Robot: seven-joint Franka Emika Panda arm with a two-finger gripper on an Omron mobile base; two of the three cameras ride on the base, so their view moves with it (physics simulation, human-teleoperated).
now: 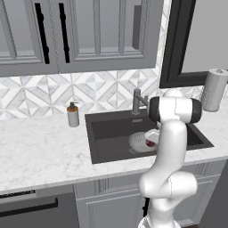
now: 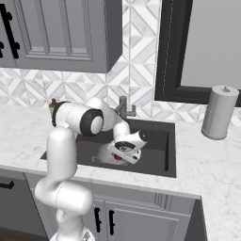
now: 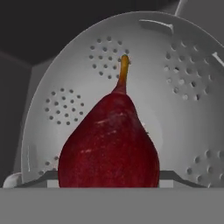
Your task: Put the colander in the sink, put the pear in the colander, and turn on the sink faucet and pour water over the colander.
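Observation:
The silver-grey colander (image 1: pixel 137 141) sits inside the dark sink (image 1: pixel 111 129), right of the basin's middle. My gripper (image 2: pixel 121 159) reaches down into the colander (image 2: pixel 101 153) and holds the dark red pear (image 2: pixel 118 160) just above the bowl's inside. Up close in the hand view, the pear (image 3: pixel 109 144) stands stem up between the jaws, with the perforated colander wall (image 3: pixel 188 113) behind it. The fingertips show on either side of the fruit. The grey faucet (image 1: pixel 136 101) stands at the sink's back edge, and no water is running.
A soap dispenser (image 1: pixel 73 115) stands on the marble counter left of the sink. A paper towel roll (image 2: pixel 219 113) stands on the counter to the right. Wall cabinets (image 1: pixel 80 31) hang above, and a dark window frame (image 2: pixel 164 56) is behind the sink.

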